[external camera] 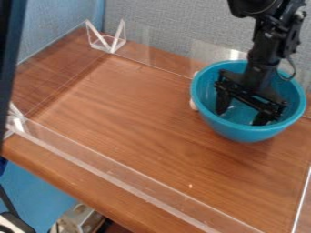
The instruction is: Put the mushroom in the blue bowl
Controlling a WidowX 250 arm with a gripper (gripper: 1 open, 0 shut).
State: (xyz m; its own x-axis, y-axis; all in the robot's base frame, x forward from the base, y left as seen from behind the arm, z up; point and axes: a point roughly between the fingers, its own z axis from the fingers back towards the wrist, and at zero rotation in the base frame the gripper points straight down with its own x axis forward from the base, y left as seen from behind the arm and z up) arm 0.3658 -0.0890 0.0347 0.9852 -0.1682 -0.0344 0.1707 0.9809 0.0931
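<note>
Here, near to far:
Bench (134, 127): one bare wooden top, walled by clear acrylic.
Blue bowl (216, 123): one, at the far right corner, set as the drop target.
Hand (255, 100): one, pointing down inside the bowl, jaws spread wide, gripping nothing visible; likely low for a short drop.
Mushroom (195, 102): one pale sliver showing just outside the bowl's left rim; seemingly not inside, though mostly hidden.
Clear stand (107, 38): one, far left corner.
</note>
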